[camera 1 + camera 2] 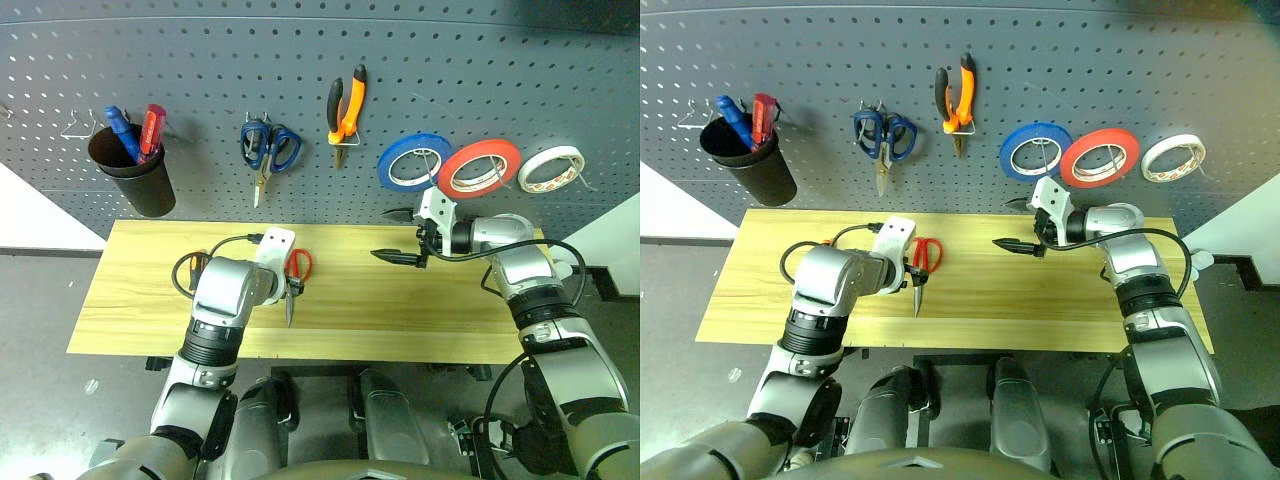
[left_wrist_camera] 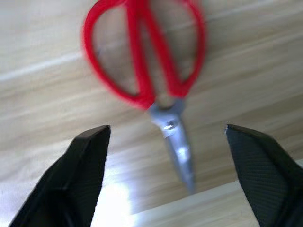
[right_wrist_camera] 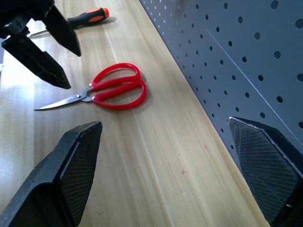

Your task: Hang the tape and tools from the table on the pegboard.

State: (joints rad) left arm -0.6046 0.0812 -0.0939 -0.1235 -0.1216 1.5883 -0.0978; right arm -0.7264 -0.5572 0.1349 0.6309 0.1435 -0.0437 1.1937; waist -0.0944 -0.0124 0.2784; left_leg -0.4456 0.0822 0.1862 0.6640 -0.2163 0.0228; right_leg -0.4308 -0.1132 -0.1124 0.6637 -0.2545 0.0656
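Note:
The red-looped scissors (image 3: 111, 90) lie flat on the table (image 1: 400, 310), blades towards its front edge. My left gripper (image 2: 165, 130) hovers open just above them, with one finger (image 2: 90, 146) on either side of the blades and touching neither. The orange-and-black screwdriver (image 3: 90, 16) lies on the table beside my left wrist. My right gripper (image 1: 398, 236) stands open and empty over the table's right middle, near the pegboard (image 1: 200, 60). On the pegboard hang the orange-and-black pliers (image 1: 346, 108) and the white tape (image 1: 552, 168).
A black cup (image 1: 135, 180) on the pegboard's left holds a blue and a red screwdriver. Blue-looped scissors (image 1: 268, 148) hang left of the pliers. A blue roll (image 1: 413, 160) and a red roll (image 1: 479, 167) hang left of the white tape.

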